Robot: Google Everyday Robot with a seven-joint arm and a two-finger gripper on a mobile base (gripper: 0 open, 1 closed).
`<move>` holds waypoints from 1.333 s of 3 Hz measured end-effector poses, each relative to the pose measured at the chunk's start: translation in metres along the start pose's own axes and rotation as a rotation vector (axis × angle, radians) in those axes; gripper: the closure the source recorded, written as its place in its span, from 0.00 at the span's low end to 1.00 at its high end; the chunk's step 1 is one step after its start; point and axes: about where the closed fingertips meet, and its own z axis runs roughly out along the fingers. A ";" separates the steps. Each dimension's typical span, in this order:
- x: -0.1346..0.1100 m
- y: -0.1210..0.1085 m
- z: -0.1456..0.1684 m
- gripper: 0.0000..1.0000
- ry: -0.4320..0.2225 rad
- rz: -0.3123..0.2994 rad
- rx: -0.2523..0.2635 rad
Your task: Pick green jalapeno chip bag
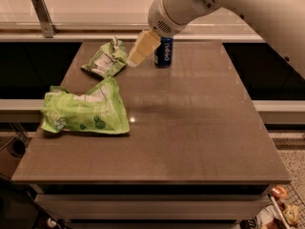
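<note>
Brown tabletop [190, 128]: you see the green jalapeno chip bag [106, 61] lying at the far left, just left of the end effector [135, 57], beside a blue can [163, 52]. You cannot tell the end effector's grip state.

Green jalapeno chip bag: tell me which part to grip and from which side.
Grip the crumpled far end of the green jalapeno chip bag, which sticks up while the rest lies flat on the table. Probably come down from the blue can side, where the gripper hovers beside it; the lime-green bag crowds its near side.
</note>
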 end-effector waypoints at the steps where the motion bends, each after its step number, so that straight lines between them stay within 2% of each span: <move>1: -0.015 0.003 0.032 0.00 -0.021 -0.015 -0.038; 2: -0.019 0.005 0.060 0.00 -0.007 -0.018 -0.059; 4: -0.024 -0.001 0.120 0.00 -0.036 0.015 -0.098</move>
